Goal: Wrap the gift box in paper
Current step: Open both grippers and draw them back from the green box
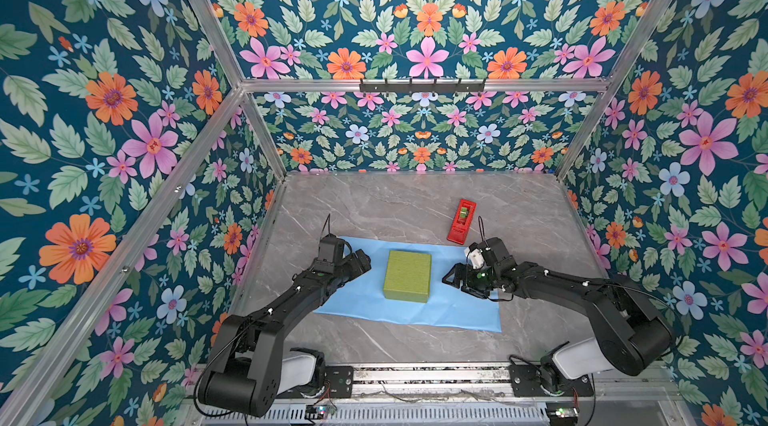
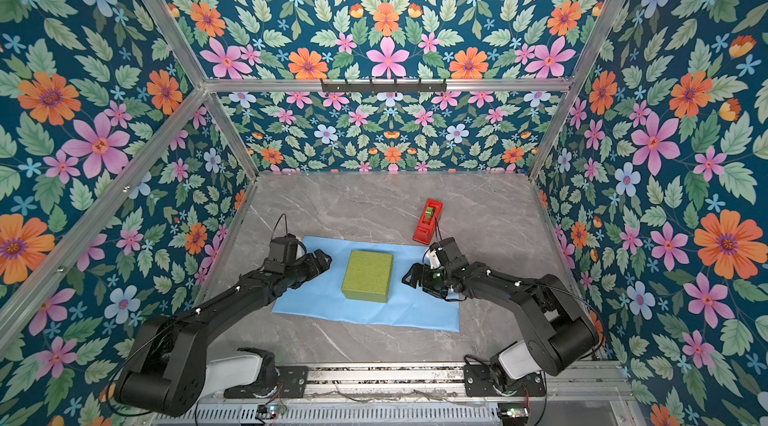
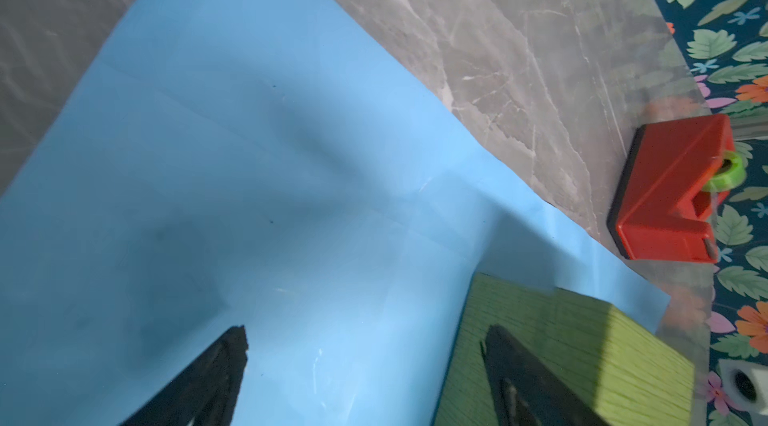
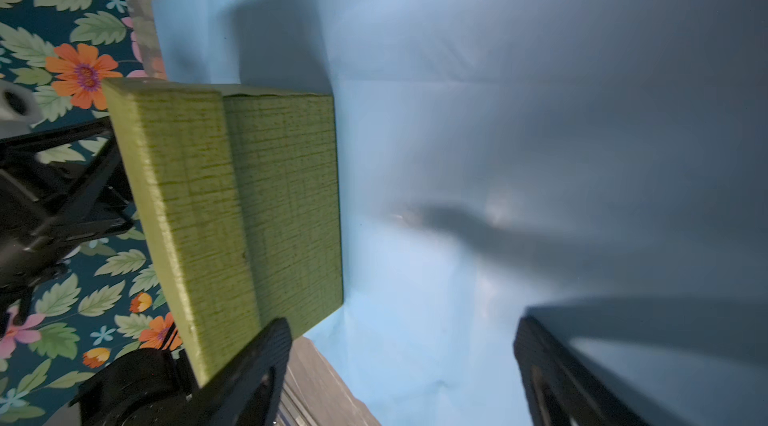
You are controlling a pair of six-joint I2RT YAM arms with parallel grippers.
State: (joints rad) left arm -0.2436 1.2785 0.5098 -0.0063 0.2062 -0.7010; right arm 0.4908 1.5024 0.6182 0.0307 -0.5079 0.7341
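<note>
You have the gift box (image 1: 407, 282) lying flat on the paper (image 1: 457, 311), a little below the middle of both top views. It is closed, so whatever it holds is hidden from you. The paper is spread light-blue side up on the table (image 1: 415, 203), and your left arm (image 1: 291, 299) covers part of its left end. The left gripper (image 1: 365, 262) hovers just left of the box, jaws apart over bare paper; you cannot tell whether it touches the sheet. The right gripper (image 1: 451, 279) sits just right of the box, jaws apart too, gripping nothing. A red tape dispenser (image 1: 461, 222) stands off the paper, above and right of the box.
</note>
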